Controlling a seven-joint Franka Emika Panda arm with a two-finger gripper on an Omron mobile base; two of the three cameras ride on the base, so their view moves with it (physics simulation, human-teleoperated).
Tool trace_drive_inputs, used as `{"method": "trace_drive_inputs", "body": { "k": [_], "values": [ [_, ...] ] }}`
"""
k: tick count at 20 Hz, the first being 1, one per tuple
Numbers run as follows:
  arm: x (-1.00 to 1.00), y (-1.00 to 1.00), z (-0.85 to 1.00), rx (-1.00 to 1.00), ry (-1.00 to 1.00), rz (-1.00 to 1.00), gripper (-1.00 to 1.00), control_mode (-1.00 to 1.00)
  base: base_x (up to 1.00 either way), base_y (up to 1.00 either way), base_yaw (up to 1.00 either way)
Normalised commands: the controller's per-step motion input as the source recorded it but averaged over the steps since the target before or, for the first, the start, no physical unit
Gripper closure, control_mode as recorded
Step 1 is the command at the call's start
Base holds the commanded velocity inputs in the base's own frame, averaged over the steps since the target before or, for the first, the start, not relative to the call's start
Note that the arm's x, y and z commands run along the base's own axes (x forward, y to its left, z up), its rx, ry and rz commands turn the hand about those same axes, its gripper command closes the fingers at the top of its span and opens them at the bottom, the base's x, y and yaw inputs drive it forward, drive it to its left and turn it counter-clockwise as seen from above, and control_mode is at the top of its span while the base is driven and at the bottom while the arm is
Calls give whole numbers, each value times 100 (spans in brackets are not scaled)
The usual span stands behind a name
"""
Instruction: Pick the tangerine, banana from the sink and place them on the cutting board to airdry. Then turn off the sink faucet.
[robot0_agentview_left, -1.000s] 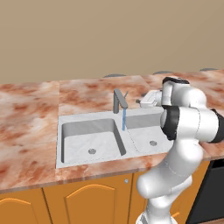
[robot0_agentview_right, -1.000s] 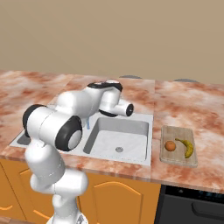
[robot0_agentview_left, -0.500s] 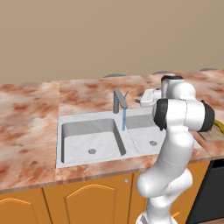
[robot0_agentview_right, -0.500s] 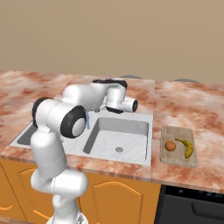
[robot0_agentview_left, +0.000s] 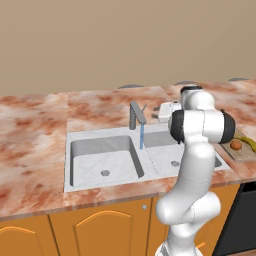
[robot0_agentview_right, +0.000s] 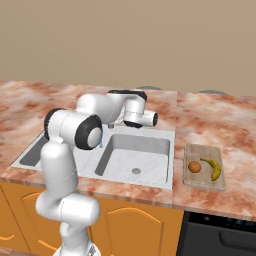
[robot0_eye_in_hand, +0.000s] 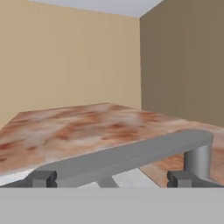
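Hand view: gripper (robot0_eye_in_hand: 112, 178) spread wide, sink faucet (robot0_eye_in_hand: 131, 155) lying crosswise just ahead of both fingertips. Tangerine (robot0_agentview_right: 194, 166) and banana (robot0_agentview_right: 215, 168) resting on cutting board (robot0_agentview_right: 204, 179), right of sink (robot0_agentview_right: 136, 155); water running.

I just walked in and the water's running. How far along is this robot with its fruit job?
Both fruits are done: the tangerine and banana lie on the board. In hand: the open end effector is up at the faucet. Left: shutting off the water, which runs into the sink.
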Motion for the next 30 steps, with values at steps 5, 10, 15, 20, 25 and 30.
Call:
{"method": "trace_drive_inputs", "body": {
  "k": [5, 10, 15, 20, 25, 30],
  "values": [
    [20, 4, -10, 0, 0, 1, -100, -100, 0, 0, 0],
    [18, 0, -7, 0, 0, 0, -100, -100, 0, 0, 0],
    [29, 0, -4, 1, 0, 0, -100, -100, 0, 0, 0],
    [31, 0, -3, 0, 0, 0, -100, -100, 0, 0, 0],
    [27, -7, -6, 0, 0, 0, -100, -100, 0, 0, 0],
    [24, -7, -5, 0, 0, 0, -100, -100, 0, 0, 0]
  ]
}}
